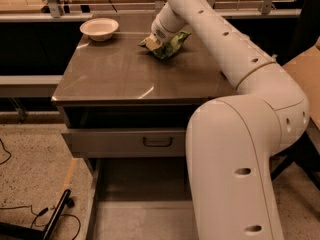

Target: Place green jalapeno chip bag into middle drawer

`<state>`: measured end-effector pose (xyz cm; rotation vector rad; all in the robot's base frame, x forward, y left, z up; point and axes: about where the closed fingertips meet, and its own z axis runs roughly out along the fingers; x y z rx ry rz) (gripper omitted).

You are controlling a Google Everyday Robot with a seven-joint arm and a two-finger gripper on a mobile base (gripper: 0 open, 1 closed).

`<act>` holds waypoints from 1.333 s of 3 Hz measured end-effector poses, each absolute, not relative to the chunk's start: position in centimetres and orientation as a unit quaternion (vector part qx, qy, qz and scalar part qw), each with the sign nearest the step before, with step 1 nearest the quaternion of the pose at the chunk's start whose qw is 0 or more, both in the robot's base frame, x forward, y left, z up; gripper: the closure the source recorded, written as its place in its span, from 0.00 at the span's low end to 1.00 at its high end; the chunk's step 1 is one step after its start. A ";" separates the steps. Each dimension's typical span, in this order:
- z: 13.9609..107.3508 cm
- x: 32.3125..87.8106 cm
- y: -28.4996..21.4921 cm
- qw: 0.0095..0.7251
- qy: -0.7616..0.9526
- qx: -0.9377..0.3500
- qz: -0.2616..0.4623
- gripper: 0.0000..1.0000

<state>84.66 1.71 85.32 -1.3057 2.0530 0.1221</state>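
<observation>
The green jalapeno chip bag (171, 44) lies crumpled at the back of the cabinet top (120, 74), right of centre. My gripper (158, 36) is down at the bag's left end and touches it, with the white arm reaching over from the right. The middle drawer (135, 219) is pulled far out at the bottom of the view. It is a wide grey tray with a flat bare floor, and my arm's base covers its right part.
A white bowl (99, 28) stands at the back left of the cabinet top. A drawer with a grey front panel and dark handle (157, 142) sits slightly open under the top. A black bar and cable (54, 218) lie on the floor at the left.
</observation>
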 end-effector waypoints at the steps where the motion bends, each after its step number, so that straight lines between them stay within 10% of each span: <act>1: 85.3 84.7 1.7 0.345 0.791 -0.503 0.047 1.00; 4: 88.2 85.9 3.2 0.370 0.776 -0.511 0.012 1.00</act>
